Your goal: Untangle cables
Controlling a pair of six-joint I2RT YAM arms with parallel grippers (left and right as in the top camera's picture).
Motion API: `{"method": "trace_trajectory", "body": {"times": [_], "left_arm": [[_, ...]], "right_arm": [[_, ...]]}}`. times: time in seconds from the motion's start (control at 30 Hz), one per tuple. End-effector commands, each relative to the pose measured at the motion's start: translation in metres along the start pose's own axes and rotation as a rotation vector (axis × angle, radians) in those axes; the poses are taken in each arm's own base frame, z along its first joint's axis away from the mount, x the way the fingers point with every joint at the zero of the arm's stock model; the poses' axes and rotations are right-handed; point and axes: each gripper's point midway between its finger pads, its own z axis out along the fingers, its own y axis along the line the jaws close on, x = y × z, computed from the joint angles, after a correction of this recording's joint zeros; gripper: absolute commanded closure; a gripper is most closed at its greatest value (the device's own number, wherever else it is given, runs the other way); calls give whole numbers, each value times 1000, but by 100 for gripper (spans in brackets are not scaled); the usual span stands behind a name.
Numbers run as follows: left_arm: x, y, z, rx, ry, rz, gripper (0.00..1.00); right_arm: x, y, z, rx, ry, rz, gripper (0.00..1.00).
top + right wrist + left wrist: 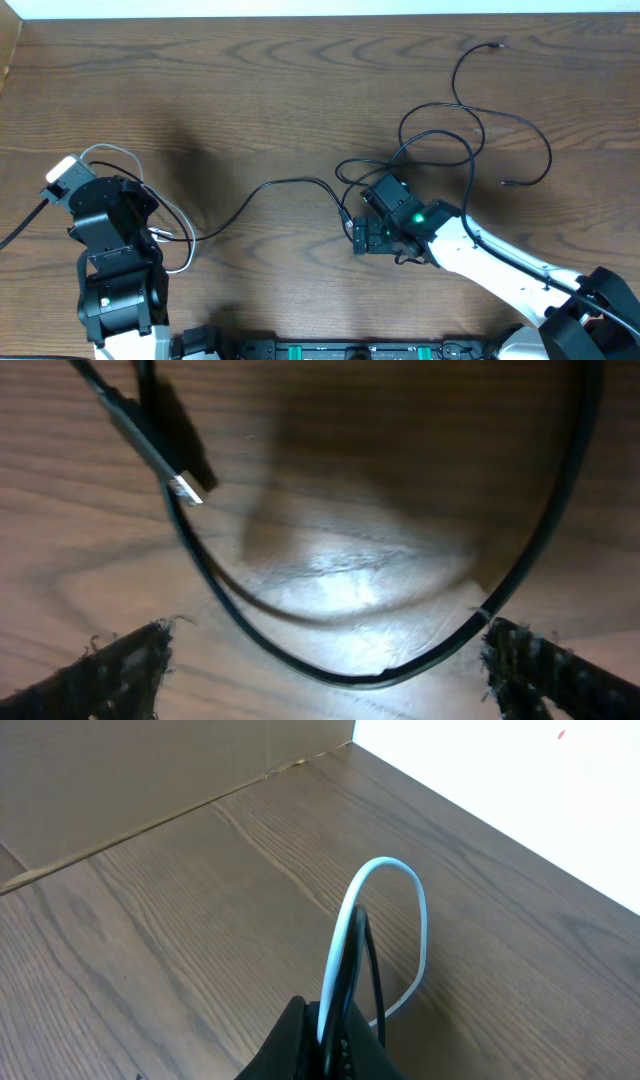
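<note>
**A:** Wood table, dark, with a pale wall at the far side. Where are the cables?

**B:** White cable and one black cable are at the left. The left gripper has its fingers pressed together on both. The tangle lies at the right, and the black cable runs into it.

**A:** And the right gripper?

**B:** It is spread wide and low over a black loop, near a plug. It holds nothing.

**A:** How to do this step well?

**B:** I think it should close on this one loop only, not on two strands together. Then it should pull slowly, away from the tangle, with the left gripper as anchor. A fast pull could tighten a knot.
</note>
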Motion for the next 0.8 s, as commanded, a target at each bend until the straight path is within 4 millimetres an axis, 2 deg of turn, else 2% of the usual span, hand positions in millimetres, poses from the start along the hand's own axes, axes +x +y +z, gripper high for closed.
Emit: {"method": "trace_trajectory", "body": {"times": [0.0, 0.13, 0.33, 0.73, 0.77], "left_arm": [[-7, 1, -3, -1, -17, 0, 93], [-7, 1, -3, -1, -17, -1, 93], [-7, 1, -3, 0, -17, 0, 92], [-7, 1, -3, 0, -17, 0, 93], [-7, 1, -3, 0, -17, 0, 93]], "right_arm": [[2, -18, 6, 81, -24, -68, 1], [7, -37, 9, 156, -25, -95, 1], [20, -54, 11, 215, -12, 148, 1], [20, -55, 11, 218, -15, 165, 1], [19, -55, 11, 215, -16, 165, 7]]}}
